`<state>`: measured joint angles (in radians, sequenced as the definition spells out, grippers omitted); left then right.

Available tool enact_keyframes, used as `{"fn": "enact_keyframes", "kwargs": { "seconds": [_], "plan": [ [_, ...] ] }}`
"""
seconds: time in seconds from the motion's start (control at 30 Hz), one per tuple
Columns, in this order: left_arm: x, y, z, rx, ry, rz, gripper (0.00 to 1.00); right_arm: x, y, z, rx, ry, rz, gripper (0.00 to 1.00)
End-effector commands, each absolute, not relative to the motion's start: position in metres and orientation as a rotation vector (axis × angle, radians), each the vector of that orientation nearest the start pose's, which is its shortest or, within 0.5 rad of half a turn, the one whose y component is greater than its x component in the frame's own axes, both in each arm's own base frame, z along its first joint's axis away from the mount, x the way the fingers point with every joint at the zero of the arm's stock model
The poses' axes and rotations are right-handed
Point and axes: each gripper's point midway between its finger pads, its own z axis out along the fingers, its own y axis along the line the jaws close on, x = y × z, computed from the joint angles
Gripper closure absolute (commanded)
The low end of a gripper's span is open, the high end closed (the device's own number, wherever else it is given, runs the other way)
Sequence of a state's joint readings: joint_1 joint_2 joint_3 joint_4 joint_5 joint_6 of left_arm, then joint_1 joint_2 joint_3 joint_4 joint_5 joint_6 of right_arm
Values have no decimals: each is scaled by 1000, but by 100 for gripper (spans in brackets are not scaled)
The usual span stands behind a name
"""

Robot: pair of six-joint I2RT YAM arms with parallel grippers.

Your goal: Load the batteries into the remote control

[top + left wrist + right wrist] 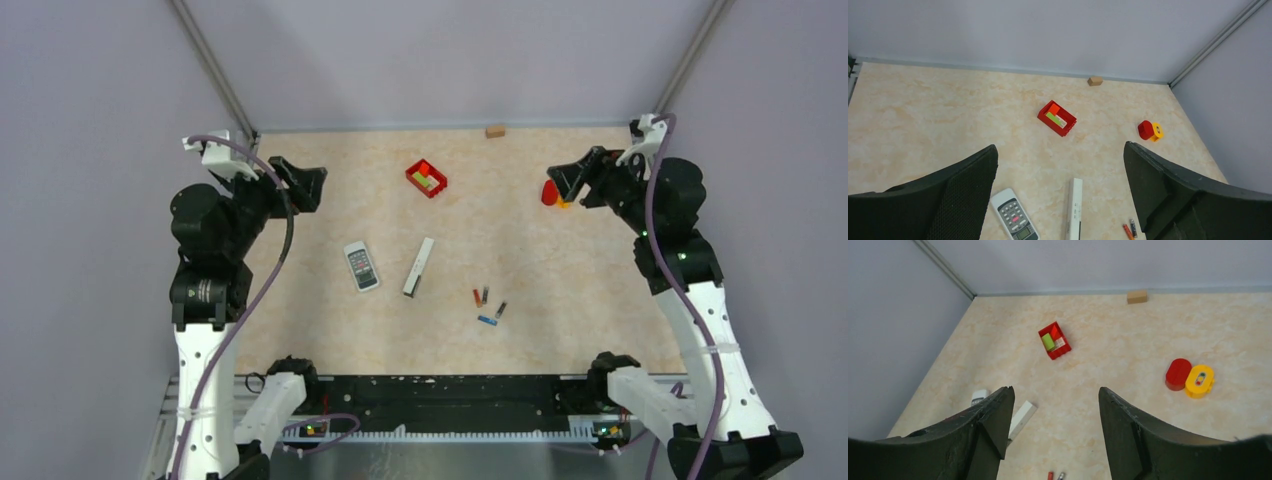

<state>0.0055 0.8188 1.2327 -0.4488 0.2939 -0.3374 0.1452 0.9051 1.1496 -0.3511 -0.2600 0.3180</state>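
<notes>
Three blocks (1055, 118) in red tray (1071, 124) | left end effector (1059, 148), right end effector (1055, 390) released

The left wrist view's bottom edge cut off the batteries (1132, 227) and the remote control (1015, 220).

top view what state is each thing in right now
left gripper, jaws wide open, empty
right gripper, jaws open, empty
batteries, four loose on the table, none loaded
keypad remote, lying face up, untouched
slim white remote, lying flat, apart from the keypad remote
red tray, open side up, not empty
</notes>
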Motion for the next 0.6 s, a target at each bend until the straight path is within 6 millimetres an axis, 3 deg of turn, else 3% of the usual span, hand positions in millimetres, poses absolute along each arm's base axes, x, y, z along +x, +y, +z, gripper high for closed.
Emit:
{"fn": "enact_keyframes", "kwargs": {
  "seconds": [0.0, 0.23, 0.4, 0.57],
  "plan": [
    [276, -58, 430, -94, 1542, -492, 1, 300, 127, 388, -112, 1624, 748, 34],
    [284, -59, 419, -117, 1538, -523, 1, 308, 148, 357, -94, 1673, 916, 34],
    [295, -59, 397, -166, 1567, -548, 1, 316, 151, 332, -38, 1730, 959, 34],
    [299, -109, 343, -26, 1739, -791, 1, 327, 160, 300, 28, 1793, 981, 34]
  ]
}}
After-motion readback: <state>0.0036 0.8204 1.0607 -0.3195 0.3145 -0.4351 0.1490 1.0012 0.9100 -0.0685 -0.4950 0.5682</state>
